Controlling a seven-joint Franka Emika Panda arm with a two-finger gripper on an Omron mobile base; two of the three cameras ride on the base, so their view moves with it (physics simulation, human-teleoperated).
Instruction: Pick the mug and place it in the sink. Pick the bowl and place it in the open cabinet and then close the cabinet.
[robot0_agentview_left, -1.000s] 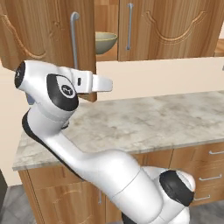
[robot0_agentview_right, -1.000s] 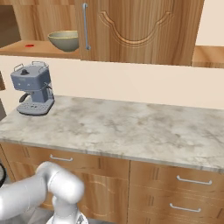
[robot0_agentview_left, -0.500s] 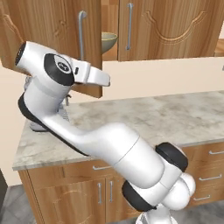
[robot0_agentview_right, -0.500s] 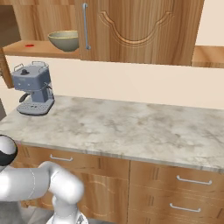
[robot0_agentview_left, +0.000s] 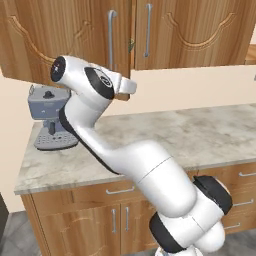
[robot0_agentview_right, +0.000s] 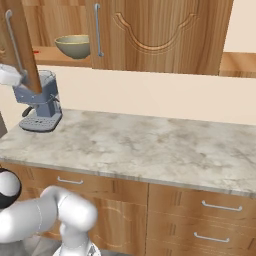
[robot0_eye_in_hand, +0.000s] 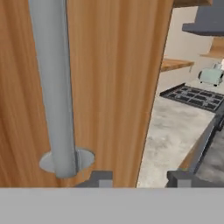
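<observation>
Closing the cabinet (robot0_agentview_right: 150, 35) looks like the step in hand, with the bowl (robot0_agentview_right: 73, 46) already sitting on the light shelf inside, at the left behind the half-swung door (robot0_agentview_left: 60, 40). Could go wrong through the claw (robot0_eye_in_hand: 138, 178) slipping off the door edge, since the two dark tips sit astride that edge with the silver bar handle (robot0_eye_in_hand: 54, 87) just beside the left tip and nothing firmly caught. Could also shove the door too hard and bounce it, or brush the grey coffee machine (robot0_agentview_right: 40, 102) standing on the table (robot0_agentview_right: 150, 150) just below. Appears spread, holding nothing. Hard to judge how far the door remains from shut. Cannot tell whether either tip actually touches wood. Mug and sink left unjudged.
</observation>
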